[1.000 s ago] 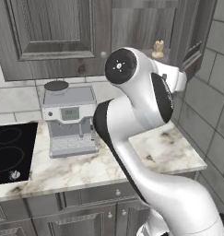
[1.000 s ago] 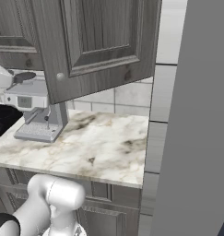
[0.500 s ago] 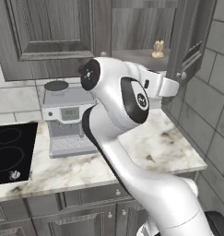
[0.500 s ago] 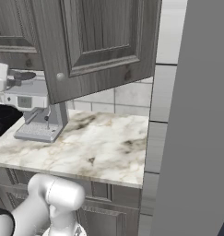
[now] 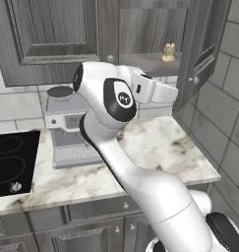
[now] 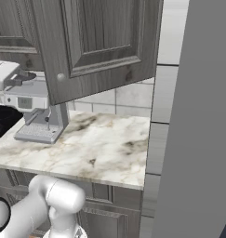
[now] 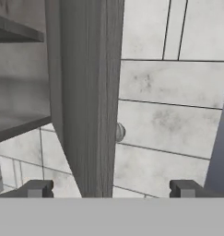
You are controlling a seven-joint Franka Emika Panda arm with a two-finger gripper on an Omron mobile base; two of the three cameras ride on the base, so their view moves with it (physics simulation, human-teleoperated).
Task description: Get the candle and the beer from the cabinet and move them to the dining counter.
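The cabinet [image 5: 57, 34] hangs over the worktop with its right door [image 5: 199, 49] swung out. On its bottom shelf stands the small cream candle [image 5: 168, 51]. The beer is hidden and the dining counter is out of view. My gripper [image 5: 176, 93] hangs just under the shelf, left of the door's round knob [image 5: 192, 78]. In the hand view the gripper [image 7: 111, 189] is open, with the door's edge [image 7: 90, 106] and its knob [image 7: 120, 132] straight ahead between the fingertips [image 7: 39, 188], which hold nothing. From the right, the gripper [image 6: 26, 77] sits left of the open door [image 6: 100, 42].
A grey coffee machine [image 5: 67, 128] stands on the marble worktop [image 5: 160, 147], with a black hob [image 5: 13, 162] to its left. A tiled wall [image 5: 224, 113] closes the right side. Low drawer units [image 5: 91, 221] run beneath the worktop.
The arm has swung its upper joints to the left and the hand has drawn back a little leftward from the door. The door stays open and the candle has not moved.
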